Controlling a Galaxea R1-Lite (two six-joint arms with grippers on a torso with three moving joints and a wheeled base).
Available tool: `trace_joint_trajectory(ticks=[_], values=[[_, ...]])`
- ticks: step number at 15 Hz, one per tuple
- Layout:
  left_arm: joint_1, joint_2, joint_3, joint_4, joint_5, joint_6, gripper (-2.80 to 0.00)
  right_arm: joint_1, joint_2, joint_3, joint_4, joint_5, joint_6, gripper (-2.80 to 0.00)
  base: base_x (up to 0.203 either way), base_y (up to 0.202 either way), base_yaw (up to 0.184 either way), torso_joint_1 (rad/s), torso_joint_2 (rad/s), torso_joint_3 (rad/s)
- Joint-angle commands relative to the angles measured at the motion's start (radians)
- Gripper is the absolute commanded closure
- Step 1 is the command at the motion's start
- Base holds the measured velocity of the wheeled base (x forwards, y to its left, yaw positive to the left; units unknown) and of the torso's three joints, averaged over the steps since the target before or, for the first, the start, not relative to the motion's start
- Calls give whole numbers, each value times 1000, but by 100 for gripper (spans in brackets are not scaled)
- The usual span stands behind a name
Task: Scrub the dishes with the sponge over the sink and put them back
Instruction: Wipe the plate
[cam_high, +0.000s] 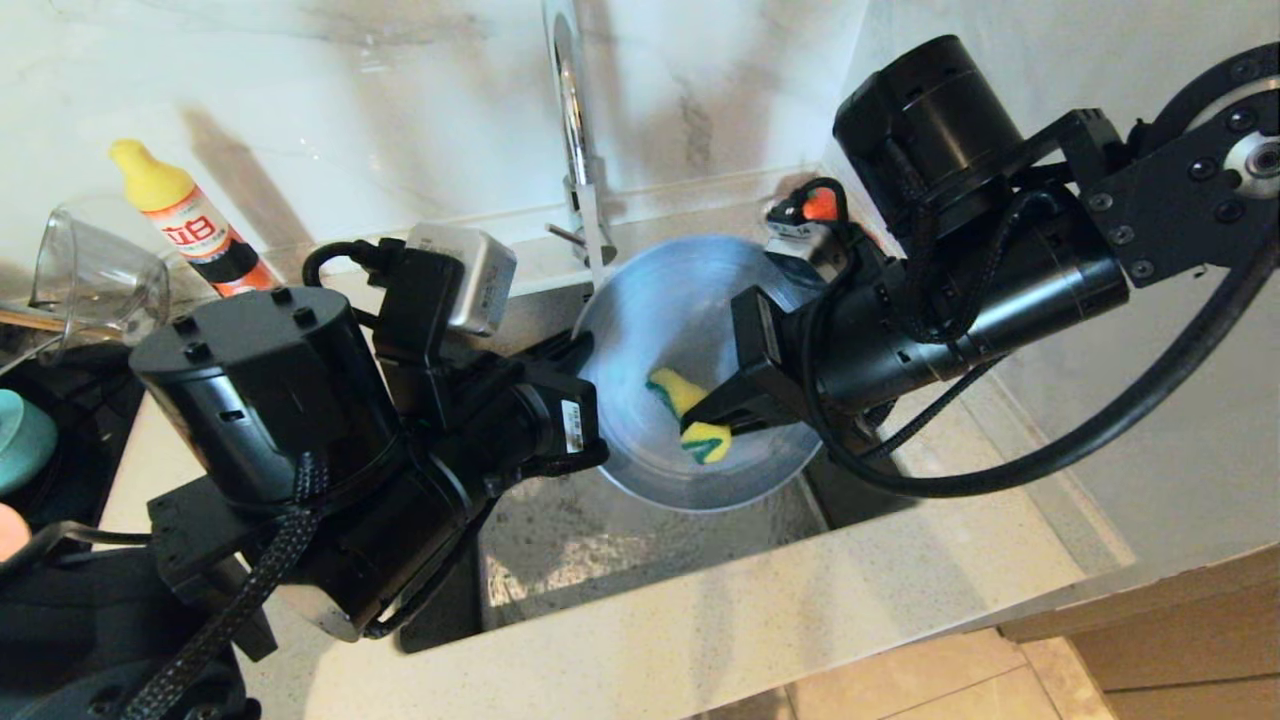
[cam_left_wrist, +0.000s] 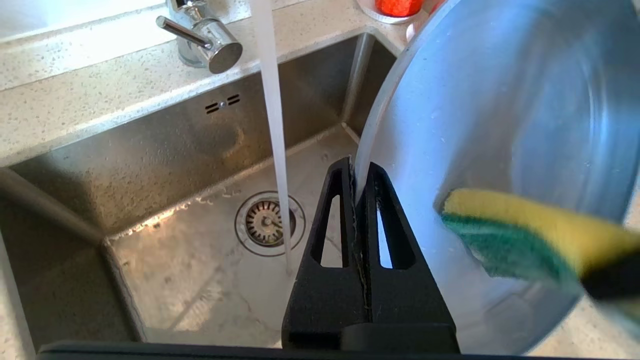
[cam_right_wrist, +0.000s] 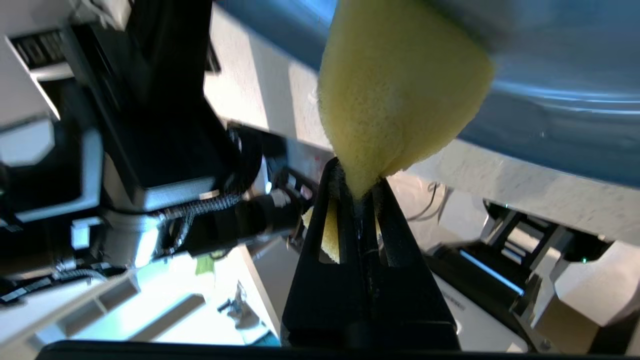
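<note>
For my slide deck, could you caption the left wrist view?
Left gripper pinches the grey-blue plate over the sink while the sponge scrubs it.

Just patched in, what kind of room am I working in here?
Most likely a home kitchen: a stainless sink set in a speckled stone counter, a chrome faucet running, and a dish-soap bottle against the marble wall.

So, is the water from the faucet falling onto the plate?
No. In the left wrist view the water stream falls past the rim of the grey-blue plate and lands on the sink floor beside the drain.
</note>
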Motion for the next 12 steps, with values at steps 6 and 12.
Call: trace_joint_trajectory(ticks=[6,12], values=[[0,-10,18,-27,1,0,0,-79,-12,-8,-8,1,6,0,0,0,0,0,0,0],[10,-8,1,-30,1,-13,0,-100,-51,-3,4,-33,3,0,0,0,0,0,0,0]])
